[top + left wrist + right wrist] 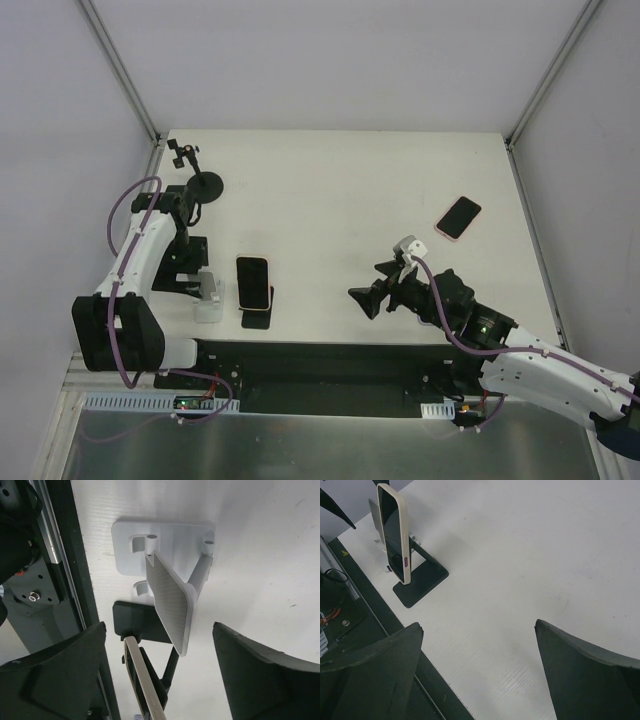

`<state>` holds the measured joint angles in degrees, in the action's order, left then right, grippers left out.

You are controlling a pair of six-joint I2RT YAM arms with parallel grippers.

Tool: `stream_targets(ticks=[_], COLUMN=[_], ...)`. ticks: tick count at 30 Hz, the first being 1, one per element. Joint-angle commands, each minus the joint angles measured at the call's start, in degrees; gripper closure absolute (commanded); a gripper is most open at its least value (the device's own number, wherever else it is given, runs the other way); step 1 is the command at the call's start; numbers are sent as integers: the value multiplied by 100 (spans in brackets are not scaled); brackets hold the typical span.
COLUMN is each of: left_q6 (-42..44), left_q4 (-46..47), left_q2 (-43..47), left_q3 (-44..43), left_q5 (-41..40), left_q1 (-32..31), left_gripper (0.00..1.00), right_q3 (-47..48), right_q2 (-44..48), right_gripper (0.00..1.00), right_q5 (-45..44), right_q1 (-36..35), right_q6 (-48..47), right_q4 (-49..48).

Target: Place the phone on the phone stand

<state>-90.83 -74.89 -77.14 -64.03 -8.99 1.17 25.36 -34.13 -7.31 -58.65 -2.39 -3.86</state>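
– Just beside the spread, empty left claw (159,630), the phone (253,283) leans on the black stand (422,582). Trouble?
– Swinging that claw sideways could topple it; the right claw (479,627), also spread, hangs well away.

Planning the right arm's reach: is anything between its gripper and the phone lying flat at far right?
Nothing visible: only bare table lies between the open right gripper and the flat phone; the gripper faces away from it.
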Motion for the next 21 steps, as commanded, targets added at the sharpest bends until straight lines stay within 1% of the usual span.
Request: stream_targets(ticks=[1, 2, 4, 7, 8, 9, 10, 11, 12, 13, 14, 15, 16, 17, 18, 19, 20, 21], left_q6=[65, 82, 153, 381, 564, 1158, 1442, 1671, 2152, 2392, 2664, 3171, 3420, 3692, 4313, 4623, 4949, 5561], left_q4=[-1203, -1212, -1203, -1195, -951, -757, -581, -188, 69, 385, 727, 1409, 1721, 2063, 2841, 3197, 3574, 3813], left_q2=[-11, 41, 155, 480, 672, 779, 893, 1129, 1279, 1629, 1832, 2043, 2454, 2667, 2896, 3324, 3511, 3652], left_q3=[-180, -206, -329, -654, -742, -873, -892, -883, -761, -656, -515, -227, -93, 30, 257, 364, 452, 522], left_q5=[-23, -15, -32, -313, -514, -577, -638, -708, -692, -639, -534, -220, -78, 150, 692, 1115, 1519, 1906], left_q1=[-11, -11, -12, -11, -11, -11, -20, -20, -20, -20, -20, -20, -20, -20, -20, -20, -20, -20], left_gripper=[3, 1, 1, 1, 1, 1, 1, 0, 1, 1, 1, 1, 1, 1, 1, 1, 1, 1], right_q3=[21, 21, 30, 56, 74, 83, 100, 135, 161, 197, 232, 345, 399, 460, 548, 705, 794, 882], right_q2=[55, 38, 29, -6, -41, -41, -59, -111, -146, -164, -251, -304, -357, -471, -533, -586, -664, -717], right_gripper=[3, 3, 3, 3, 3, 4, 3, 3, 3, 3, 3, 3, 3, 4, 3, 3, 3, 3], right_q5=[-113, -121, -104, -78, -77, -69, -69, -60, -69, -69, -86, -86, -112, -156, -244, -505, -673, -875], right_q1=[21, 21, 29, 21, 38, 29, 29, 29, 29, 38, 38, 38, 29, 38, 38, 29, 47, 47], right_q6=[2, 2, -7, 2, 2, 2, 2, 11, 20, 54, 81, 107, 160, 186, 230, 231, 492, 599], right_q4=[-282, -273, -273, -282, -282, -282, -282, -273, -265, -204, -160, -98, 59, 156, 279, 620, 797, 1173])
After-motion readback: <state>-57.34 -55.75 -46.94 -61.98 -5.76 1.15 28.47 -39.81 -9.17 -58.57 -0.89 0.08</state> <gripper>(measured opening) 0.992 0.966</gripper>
